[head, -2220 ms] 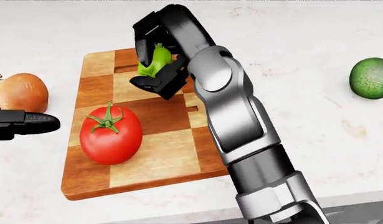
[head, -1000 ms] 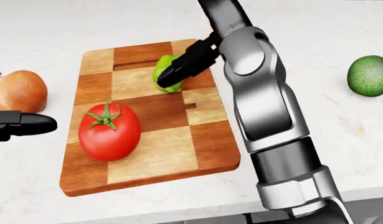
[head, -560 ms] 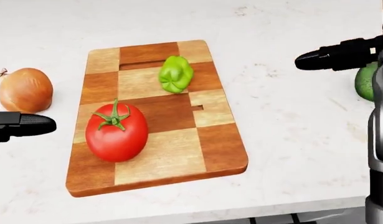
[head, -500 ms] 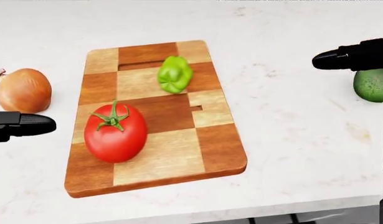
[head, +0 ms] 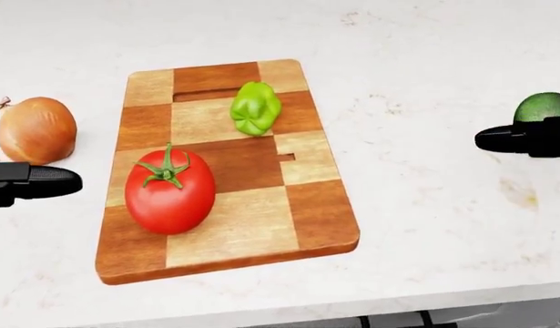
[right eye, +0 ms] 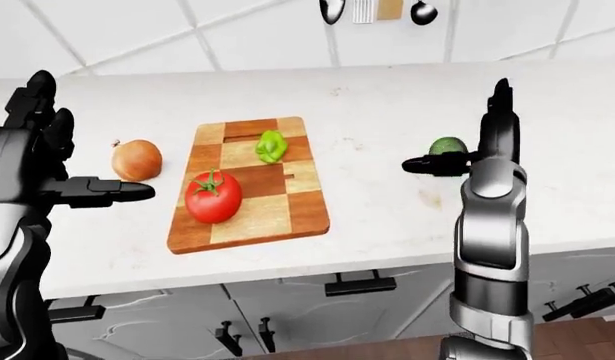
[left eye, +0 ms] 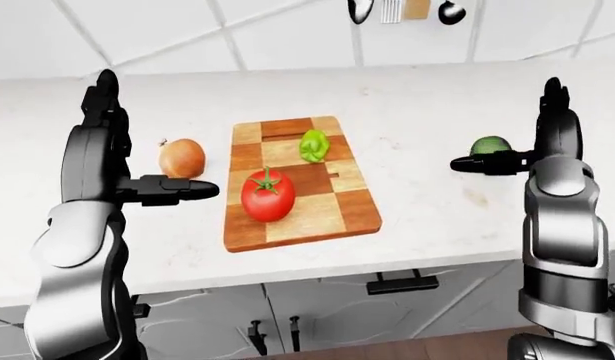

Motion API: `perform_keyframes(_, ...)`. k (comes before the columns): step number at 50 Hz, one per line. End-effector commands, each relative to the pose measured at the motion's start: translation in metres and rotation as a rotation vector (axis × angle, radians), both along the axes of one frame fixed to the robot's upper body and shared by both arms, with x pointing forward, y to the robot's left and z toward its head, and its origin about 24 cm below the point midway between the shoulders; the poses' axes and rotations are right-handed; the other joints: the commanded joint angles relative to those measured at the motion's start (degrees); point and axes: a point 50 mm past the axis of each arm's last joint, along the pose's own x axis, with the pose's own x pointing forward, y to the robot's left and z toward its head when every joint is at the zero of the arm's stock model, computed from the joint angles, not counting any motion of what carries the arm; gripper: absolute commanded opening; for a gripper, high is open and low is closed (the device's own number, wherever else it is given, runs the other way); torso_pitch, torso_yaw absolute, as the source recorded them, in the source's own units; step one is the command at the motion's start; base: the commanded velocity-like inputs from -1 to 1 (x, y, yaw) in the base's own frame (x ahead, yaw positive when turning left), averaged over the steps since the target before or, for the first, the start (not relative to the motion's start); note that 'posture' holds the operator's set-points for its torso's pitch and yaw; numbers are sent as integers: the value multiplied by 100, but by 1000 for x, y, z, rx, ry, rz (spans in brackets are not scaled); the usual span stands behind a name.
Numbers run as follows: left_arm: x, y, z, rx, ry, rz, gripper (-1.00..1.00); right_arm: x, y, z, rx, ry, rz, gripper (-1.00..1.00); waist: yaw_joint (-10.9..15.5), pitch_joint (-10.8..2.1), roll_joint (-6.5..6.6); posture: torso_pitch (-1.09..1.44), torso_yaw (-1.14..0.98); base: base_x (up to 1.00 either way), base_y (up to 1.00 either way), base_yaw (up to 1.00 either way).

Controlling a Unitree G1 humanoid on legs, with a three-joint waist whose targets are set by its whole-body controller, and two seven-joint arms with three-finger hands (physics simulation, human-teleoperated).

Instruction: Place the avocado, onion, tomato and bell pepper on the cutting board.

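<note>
The checkered wooden cutting board [head: 226, 236] lies on the white counter. A red tomato [head: 170, 195] sits on the board's lower left part, and a small green bell pepper [head: 255, 108] lies near its top. Left of the board, off it, rests the brown onion [head: 37, 130]. The green avocado [head: 543, 107] is on the counter at the far right. My left hand [left eye: 137, 150] is open beside the onion, one finger [head: 38, 181] pointing toward the board. My right hand [left eye: 522, 135] is open, its thumb [head: 526, 139] just below the avocado, holding nothing.
The marble counter [head: 425, 225] runs wide around the board, with its near edge at the bottom of the head view. Utensils [left eye: 402, 9] hang on the tiled wall. Cabinet drawers with dark handles [left eye: 402, 283] sit under the counter.
My right hand let go of the bell pepper, which now lies on the board, and the arm swung right to beside the avocado. The left hand stayed put.
</note>
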Motion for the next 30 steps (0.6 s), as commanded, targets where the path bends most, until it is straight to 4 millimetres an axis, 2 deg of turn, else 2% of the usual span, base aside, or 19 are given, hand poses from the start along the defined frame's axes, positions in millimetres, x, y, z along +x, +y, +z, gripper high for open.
perform_keyframes(1,-4,-1,15,28,-81,4,100,-3,-1,20,-40,-89,-9,100,0,-135,-10,0,0,0,0,0)
perform_keyframes(9,-3,-2,14,29,-78,1,100,5,-3,16,28,-83,-21,100,-12,-150,-6,0,0,0,0,0)
perform_keyframes(16,-4,-2,14,30,-79,3,100,22,-4,11,61,-75,-21,100,-19,-159,-1,0,0,0,0,0)
perform_keyframes(30,-3,-4,14,33,-73,-4,100,21,-16,2,37,-49,-48,100,1,-163,-19,0,0,0,0,0)
